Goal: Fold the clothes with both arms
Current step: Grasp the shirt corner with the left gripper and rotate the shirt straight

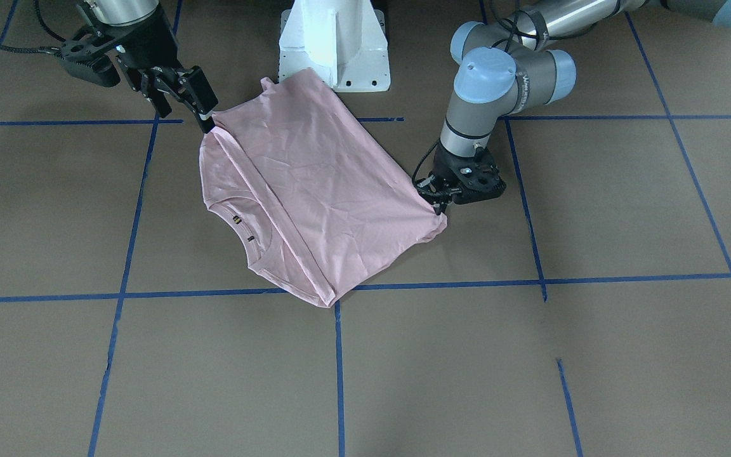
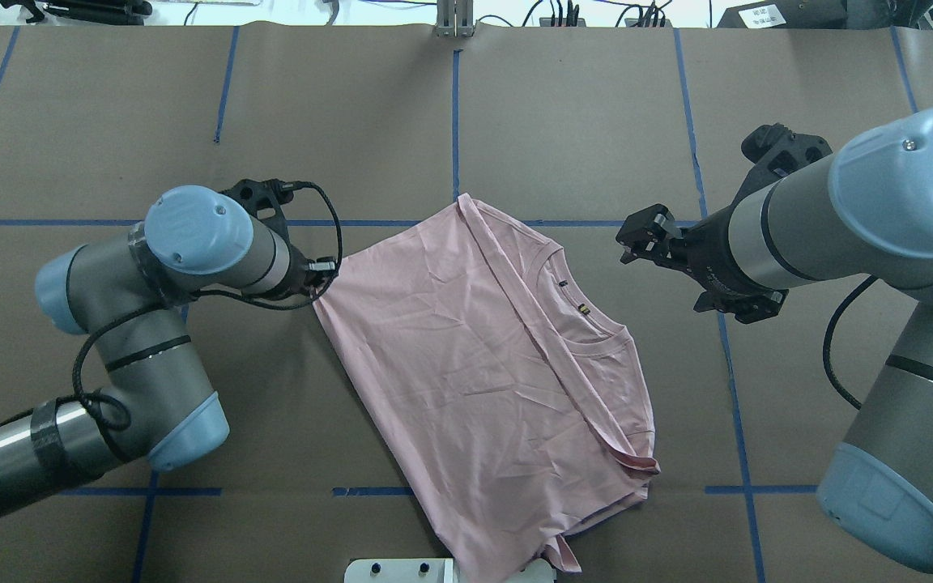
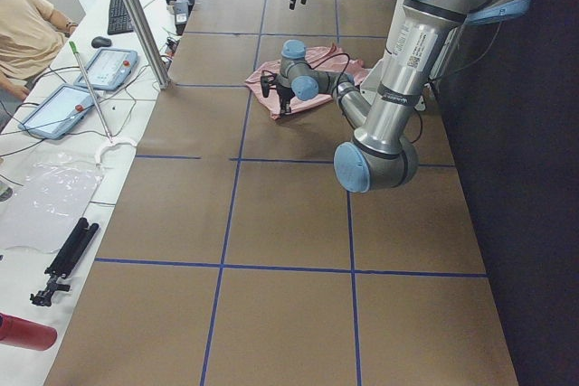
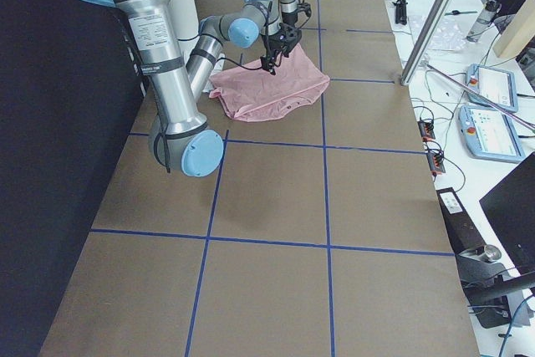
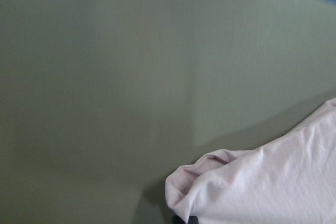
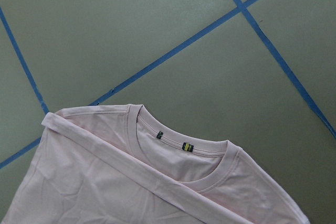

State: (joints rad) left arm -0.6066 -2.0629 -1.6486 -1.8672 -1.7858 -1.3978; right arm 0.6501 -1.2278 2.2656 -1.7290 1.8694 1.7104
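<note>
The pale pink T-shirt lies folded and tilted on the brown table, plain side up. Its collar with two small tags shows in the right wrist view. My left gripper is low at the shirt's side corner and shut on it. That corner shows bunched and slightly lifted in the left wrist view. My right gripper hangs open above the table, beside the collar side and apart from the cloth.
The white pedestal base stands against the shirt's near edge. Blue tape lines cross the table. Beyond the far edge are a person, control tablets, a metal pole and a red canister.
</note>
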